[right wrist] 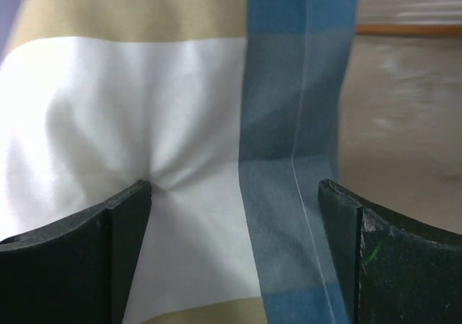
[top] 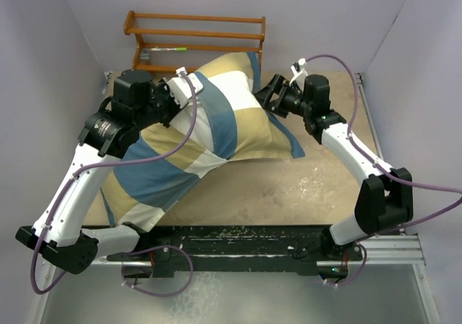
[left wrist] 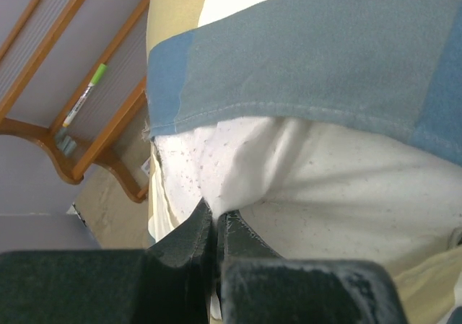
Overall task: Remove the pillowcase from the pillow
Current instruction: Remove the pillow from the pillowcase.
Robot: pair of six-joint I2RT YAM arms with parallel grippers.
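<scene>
The left hand [left wrist: 215, 219] is closed tight. Its tips pinch a small fold of the pillow [left wrist: 310, 172], the white speckled cushion, just under the blue hem of the pillowcase [left wrist: 303, 57]. Beyond this hand, farther back, stands a wooden rack [top: 195, 32]. The pillowcase hangs from the left hand above the worktop [top: 289, 187]. Its long axis runs slantwise from the near left to the far right, and its open mouth faces the left hand. The right hand [right wrist: 234, 194] stands wide open, with one jaw on each side of a cream and blue part of the cover. Whether the jaws touch the cloth, I cannot tell.
</scene>
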